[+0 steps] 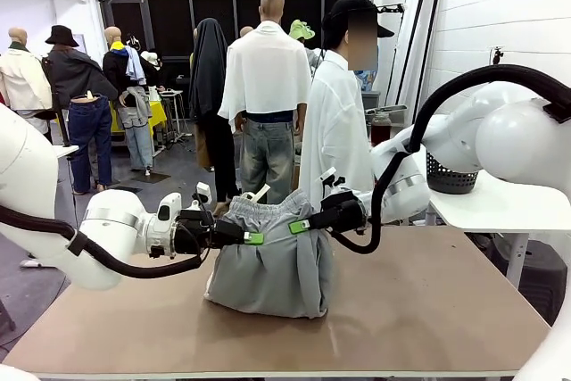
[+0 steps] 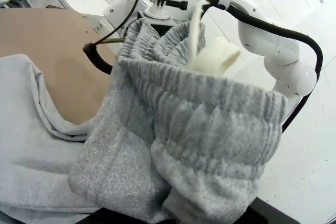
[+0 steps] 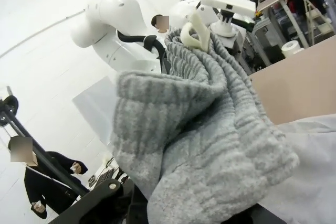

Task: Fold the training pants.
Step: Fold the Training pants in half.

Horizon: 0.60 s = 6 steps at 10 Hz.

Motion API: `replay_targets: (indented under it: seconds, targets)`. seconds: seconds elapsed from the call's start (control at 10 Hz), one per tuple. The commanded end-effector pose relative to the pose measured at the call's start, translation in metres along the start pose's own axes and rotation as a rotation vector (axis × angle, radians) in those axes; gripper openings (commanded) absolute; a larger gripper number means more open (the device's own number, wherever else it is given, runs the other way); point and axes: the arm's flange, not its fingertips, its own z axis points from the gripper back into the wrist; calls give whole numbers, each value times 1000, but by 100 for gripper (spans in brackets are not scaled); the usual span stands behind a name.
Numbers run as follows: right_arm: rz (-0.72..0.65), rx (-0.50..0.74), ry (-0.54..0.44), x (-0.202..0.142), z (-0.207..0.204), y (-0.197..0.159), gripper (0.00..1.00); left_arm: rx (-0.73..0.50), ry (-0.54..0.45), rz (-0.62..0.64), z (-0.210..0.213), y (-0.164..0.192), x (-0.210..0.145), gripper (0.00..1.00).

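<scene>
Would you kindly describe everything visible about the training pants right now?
The training pants are light grey, soft knit fabric with a ribbed, gathered elastic waistband and a pale drawstring. The left pincer and right pincer each grip the fabric below the waistband, holding it lifted while the lower part bunches on the brown table.

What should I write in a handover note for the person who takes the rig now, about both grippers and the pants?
Left gripper: shut on the training pants below the waistband, left of the middle.
Right gripper: shut on the pants below the waistband, right of the middle.
Pants: waistband held above the table, the rest hanging and bunched on the tabletop near the middle.
Done: pants gripped below the waistband and raised.
Left: no finished fold visible yet; lay the pants down folded and release.
</scene>
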Motion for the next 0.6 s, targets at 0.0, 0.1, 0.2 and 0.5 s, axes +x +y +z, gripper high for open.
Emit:
replay_targets:
  seconds: [0.0, 0.1, 0.2, 0.5]
  targets:
    - [-4, 2, 12, 21, 20, 16, 0, -16, 13, 30, -7, -11, -7, 0]
    - [-6, 6, 30, 17, 19, 17, 0, 2, -15, 37, -8, -14, -10, 0]
    - [1, 0, 38, 10, 17, 13, 0, 48, -38, 36, -6, -12, -17, 0]
    - [5, 9, 34, -32, 1, 13, 0, 91, -87, 65, 6, -7, -57, 0]
